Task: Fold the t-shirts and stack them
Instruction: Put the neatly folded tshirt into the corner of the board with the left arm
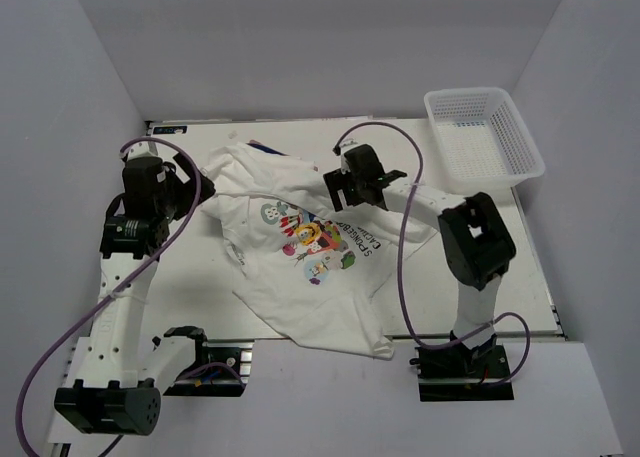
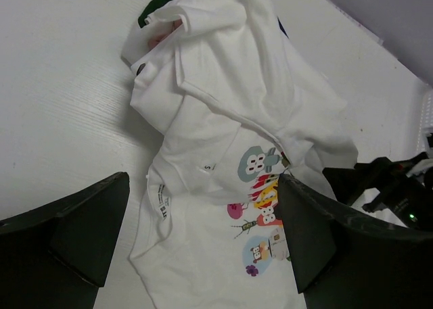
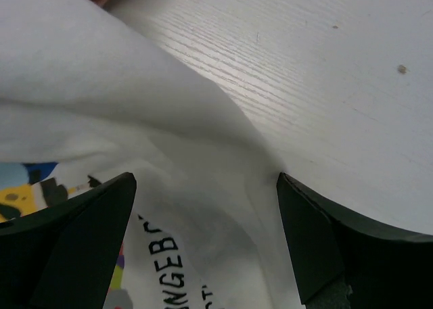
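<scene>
A white t-shirt [image 1: 310, 267] with a colourful cartoon print and dark lettering lies spread and rumpled across the middle of the table; it also shows in the left wrist view [image 2: 223, 153] and the right wrist view [image 3: 101, 113]. More white cloth is bunched at its far left end [image 1: 250, 172]. My left gripper [image 1: 185, 189] is open and empty above the table, at the shirt's left edge by the collar [image 2: 159, 201]. My right gripper [image 1: 335, 192] is open low over the shirt's far right part, straddling a fold next to the lettering [image 3: 169, 262].
A white plastic mesh basket [image 1: 485, 135] stands at the far right corner. Bare white table [image 1: 200, 297] lies left of the shirt and to its right in front of the basket. Purple cables loop from both arms.
</scene>
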Controlling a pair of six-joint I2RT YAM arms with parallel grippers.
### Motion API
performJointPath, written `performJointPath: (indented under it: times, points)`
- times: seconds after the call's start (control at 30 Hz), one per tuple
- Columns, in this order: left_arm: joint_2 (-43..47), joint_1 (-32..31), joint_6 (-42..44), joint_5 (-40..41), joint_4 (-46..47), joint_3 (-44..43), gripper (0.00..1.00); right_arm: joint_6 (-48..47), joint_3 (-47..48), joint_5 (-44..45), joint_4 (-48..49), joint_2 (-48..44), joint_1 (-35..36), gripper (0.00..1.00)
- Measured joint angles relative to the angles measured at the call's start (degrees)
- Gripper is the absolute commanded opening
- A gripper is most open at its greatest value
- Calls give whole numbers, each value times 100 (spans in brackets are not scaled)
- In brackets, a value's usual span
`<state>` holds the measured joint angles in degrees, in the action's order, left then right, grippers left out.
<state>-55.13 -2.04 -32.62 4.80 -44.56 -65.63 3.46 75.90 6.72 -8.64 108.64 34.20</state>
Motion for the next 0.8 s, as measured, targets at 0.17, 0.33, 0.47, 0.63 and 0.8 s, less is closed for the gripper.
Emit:
performJointPath:
  times: [0.17, 0.33, 0.47, 0.63, 0.8]
  points:
    - [-177, 0, 31, -68, 24, -9, 100, -76, 385, 321, -22, 909, 46, 90]
    - [-208, 0, 24, -79, 98, -11, 100, 173, 245, 393, 203, 901, 33, 82]
    - [-221, 0, 4, -74, 321, -11, 100, 721, -413, 688, 116, 417, -24, 42]
    - [-350, 0, -81, -74, 708, -13, 100, 1805, -1808, 964, -647, -879, -546, 25]
    - [-1051, -2, -90, -164, 809, -247, 100, 2487, -2909, 1215, -1781, -2186, -1495, 13]
